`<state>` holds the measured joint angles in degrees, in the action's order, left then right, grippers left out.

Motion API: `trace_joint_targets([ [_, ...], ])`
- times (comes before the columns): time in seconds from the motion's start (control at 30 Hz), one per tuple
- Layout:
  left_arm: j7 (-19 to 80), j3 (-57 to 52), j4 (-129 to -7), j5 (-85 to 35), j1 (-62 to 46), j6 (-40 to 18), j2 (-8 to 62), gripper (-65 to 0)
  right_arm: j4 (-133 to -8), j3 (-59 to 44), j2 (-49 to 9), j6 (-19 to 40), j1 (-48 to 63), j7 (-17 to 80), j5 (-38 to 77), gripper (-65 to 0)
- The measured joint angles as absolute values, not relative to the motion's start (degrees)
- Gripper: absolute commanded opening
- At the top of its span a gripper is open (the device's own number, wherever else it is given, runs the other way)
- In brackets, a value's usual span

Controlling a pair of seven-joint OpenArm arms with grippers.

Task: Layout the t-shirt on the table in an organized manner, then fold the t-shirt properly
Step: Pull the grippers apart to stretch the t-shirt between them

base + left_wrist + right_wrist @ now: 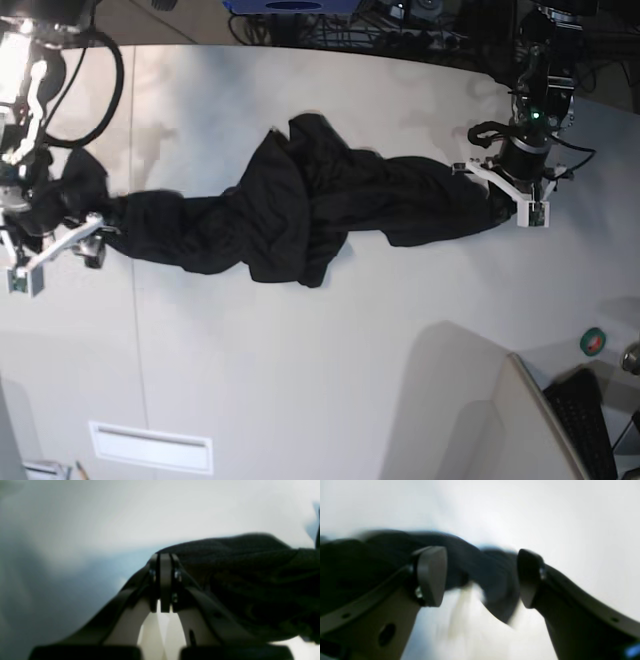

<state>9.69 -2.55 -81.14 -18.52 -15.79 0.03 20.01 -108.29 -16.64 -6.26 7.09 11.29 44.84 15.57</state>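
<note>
Left gripper [165,590] at base-view right edge, jaws fully closed. Right gripper [480,577] at base-view left edge, jaws spread wide apart.

Matt black knit-cloth t-shirt [300,215], smooth white table [330,370], matt plastic claw pads [431,576]

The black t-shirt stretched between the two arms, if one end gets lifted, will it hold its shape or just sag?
The t-shirt will likely sag: it lies in a rumpled rope with bunched folds mid-table, so it looks soft and floppy. It probably drags rather than slides as one piece. The right gripper stands open, so that end seems free to slump.
</note>
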Motion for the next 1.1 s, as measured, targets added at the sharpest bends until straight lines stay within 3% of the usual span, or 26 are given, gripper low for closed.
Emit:
trace_joint_targets([
  [0.17,9.7,-2.7,-82.1,-18.7,-17.7,0.1,20.1,-65.0,-112.4,0.2,-4.6,7.0,10.9,49.0,16.1,-25.2],
  [0.3,9.8,-2.9,-84.0,-18.5,-19.4,0.1,20.1,-65.0,-106.1,12.2,-5.4,-2.7,4.0,48.3,15.7,-24.9],
  [0.47,9.5,-2.9,-85.1,-18.6,-21.1,0.0,20.2,-65.0,-96.5,24.5,-4.8,-7.3,-3.5,48.5,16.3,-24.9],
  [0.63,9.4,-2.9,-85.3,-18.5,-21.9,0.0,20.1,-65.0,-82.5,27.0,-0.4,-8.4,-8.3,45.2,16.1,-25.2],
  [0.83,9.2,-2.8,-85.4,-18.5,-21.9,0.0,20.0,-65.0,-67.0,27.0,0.9,-8.8,-12.1,38.9,15.9,-25.7],
  [0.9,9.3,-2.8,-85.4,-18.5,-22.0,0.0,20.0,-65.0,-66.0,27.0,1.0,-8.8,-11.8,37.2,16.0,-33.8],
  [1.0,9.5,-2.8,-85.3,-18.5,-21.9,0.0,20.0,-65.0,-70.3,26.7,0.6,-8.8,-8.8,36.6,16.1,-65.0],
  [1.1,9.3,-2.9,-85.3,-18.6,-22.1,0.0,20.0,-65.0,-82.6,25.7,-2.0,-8.4,-2.7,36.5,16.7,-65.0],
])
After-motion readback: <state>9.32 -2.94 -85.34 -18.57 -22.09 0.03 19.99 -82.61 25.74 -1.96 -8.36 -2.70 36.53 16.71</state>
